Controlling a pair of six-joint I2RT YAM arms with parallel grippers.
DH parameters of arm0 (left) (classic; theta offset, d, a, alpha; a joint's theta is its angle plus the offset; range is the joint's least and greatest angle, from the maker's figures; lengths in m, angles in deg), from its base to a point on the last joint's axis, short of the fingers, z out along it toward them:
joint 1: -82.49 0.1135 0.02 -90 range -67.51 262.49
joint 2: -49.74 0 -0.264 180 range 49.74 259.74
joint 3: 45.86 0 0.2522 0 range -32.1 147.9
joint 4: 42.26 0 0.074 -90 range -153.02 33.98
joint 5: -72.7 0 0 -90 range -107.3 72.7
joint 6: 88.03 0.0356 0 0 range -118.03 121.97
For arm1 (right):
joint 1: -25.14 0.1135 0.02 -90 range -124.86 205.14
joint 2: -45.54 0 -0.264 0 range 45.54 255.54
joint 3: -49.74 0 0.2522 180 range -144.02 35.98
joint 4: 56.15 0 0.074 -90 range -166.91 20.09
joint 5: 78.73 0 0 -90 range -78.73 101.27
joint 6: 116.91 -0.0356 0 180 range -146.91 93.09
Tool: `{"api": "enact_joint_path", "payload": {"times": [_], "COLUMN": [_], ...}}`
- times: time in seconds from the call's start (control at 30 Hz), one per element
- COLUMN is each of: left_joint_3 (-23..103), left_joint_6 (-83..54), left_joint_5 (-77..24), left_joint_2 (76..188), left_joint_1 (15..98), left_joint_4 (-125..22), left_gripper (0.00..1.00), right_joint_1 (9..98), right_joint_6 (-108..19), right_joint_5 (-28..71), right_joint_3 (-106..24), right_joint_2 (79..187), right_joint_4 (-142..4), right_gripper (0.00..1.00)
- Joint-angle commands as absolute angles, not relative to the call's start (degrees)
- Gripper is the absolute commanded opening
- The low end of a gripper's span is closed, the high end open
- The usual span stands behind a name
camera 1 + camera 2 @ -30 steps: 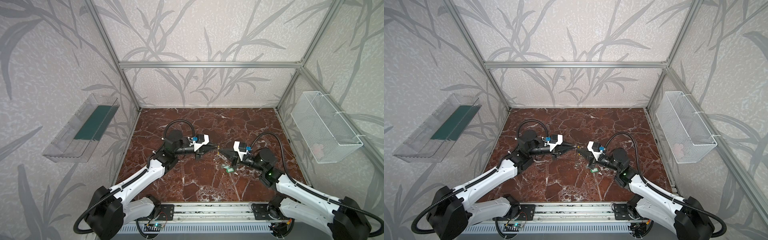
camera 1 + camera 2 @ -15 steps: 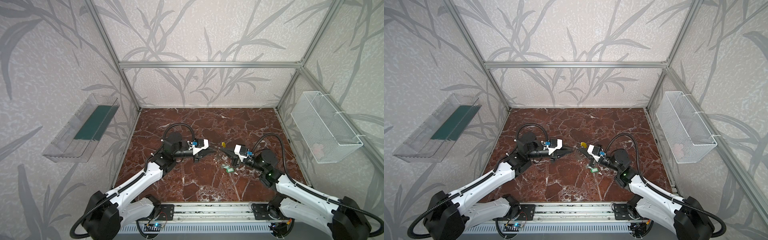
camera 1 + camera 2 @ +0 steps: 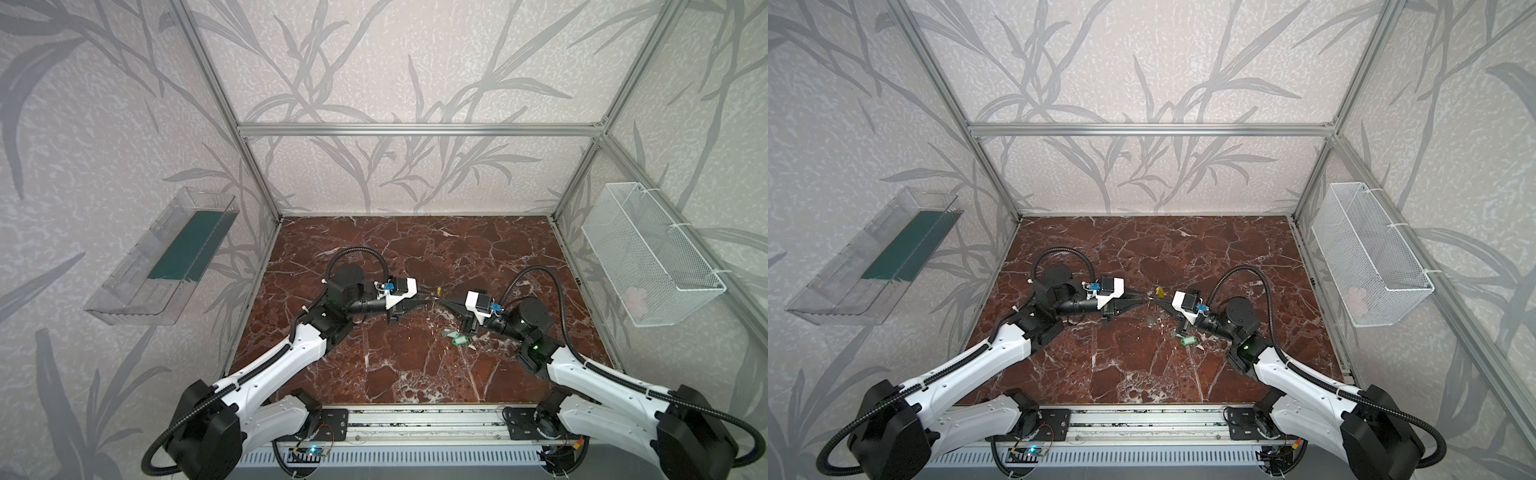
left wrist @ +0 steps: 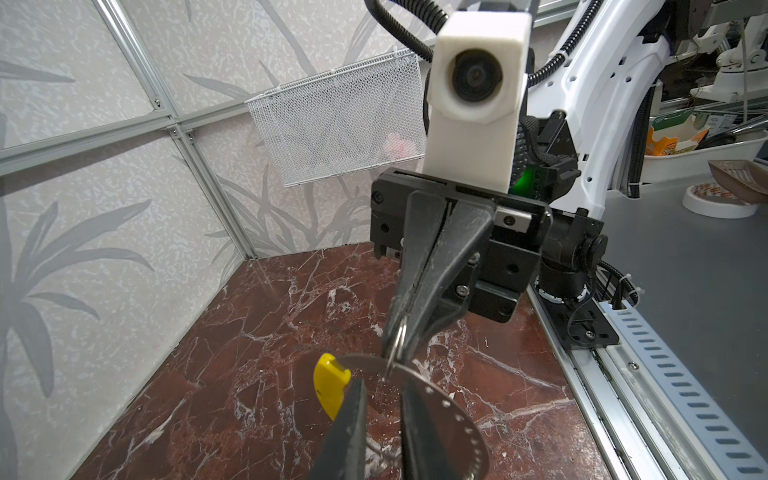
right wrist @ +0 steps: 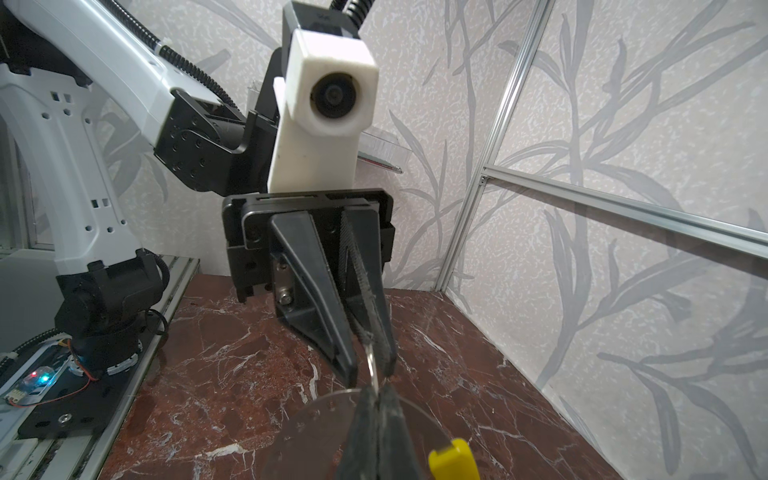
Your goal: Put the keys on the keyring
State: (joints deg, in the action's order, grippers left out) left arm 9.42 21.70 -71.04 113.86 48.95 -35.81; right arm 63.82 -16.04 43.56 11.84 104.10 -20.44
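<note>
1. Top views: the left gripper (image 3: 428, 296) and right gripper (image 3: 446, 302) meet tip to tip above the marble table (image 3: 415, 374). Between them hangs the keyring (image 3: 1158, 292), its yellow segment showing. Two keys (image 3: 454, 336) lie on the table beside the right gripper.
2. Left wrist view: the left gripper's fingers (image 4: 345, 432), slightly parted, straddle the keyring's perforated band (image 4: 461, 419). The right gripper (image 4: 397, 345), facing, pinches a small wire ring.
3. Right wrist view: the right gripper's fingers (image 5: 376, 432) are pressed together on the hoop's edge, beside the yellow segment (image 5: 453, 461).

Both arms reach inward, left hand (image 3: 424, 297) and right hand (image 3: 446, 302) pinched, tips meeting.
</note>
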Motion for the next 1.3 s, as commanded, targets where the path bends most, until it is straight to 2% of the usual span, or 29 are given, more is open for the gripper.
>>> {"api": "enact_joint_path", "payload": {"times": [0.0,0.2,0.5,0.57,0.67,0.77,0.93,1.13,1.27], "left_joint_3": [10.27,11.22,11.95,12.75,16.33,22.31,30.04,37.36,39.99], "left_joint_6": [22.09,22.19,22.79,23.77,30.57,38.33,45.15,49.18,49.39], "left_joint_5": [-73.61,-74.39,-75.55,-75.6,-74.0,-70.32,-64.64,-56.36,-53.74], "left_joint_2": [114.42,114.65,115.39,115.49,115.22,115.62,117.46,121.11,122.31], "left_joint_1": [48.67,48.64,48.59,48.59,48.63,48.39,47.3,43.07,41.49], "left_joint_4": [-34.74,-34.75,-35.45,-37.83,-50.42,-66.25,-81.63,-92.09,-93.96], "left_gripper": [0.19,0.15,0.0,0.0,0.0,0.0,0.0,0.0,0.0], "right_joint_1": [63.99,64.3,64.43,64.43,64.47,64.43,64.42,64.44,64.61], "right_joint_6": [-16.93,-17.25,-18.34,-18.59,-15.47,-11.3,-5.18,-5.81,-6.08], "right_joint_5": [44.73,44.8,44.66,42.65,38.87,34.54,33.34,37.53,39.64], "right_joint_3": [11.83,11.85,11.37,11.5,11.37,10.77,7.37,5.65,5.04], "right_joint_2": [104.65,105.63,106.96,106.5,103.24,98.67,94.09,94.92,96.5], "right_joint_4": [-16.92,-16.27,-15.76,-16.41,-23.11,-32.57,-46.82,-47.58,-47.54], "right_gripper": [0.0,0.0,0.0,0.09,0.22,0.26,0.26,0.24,0.22]}}
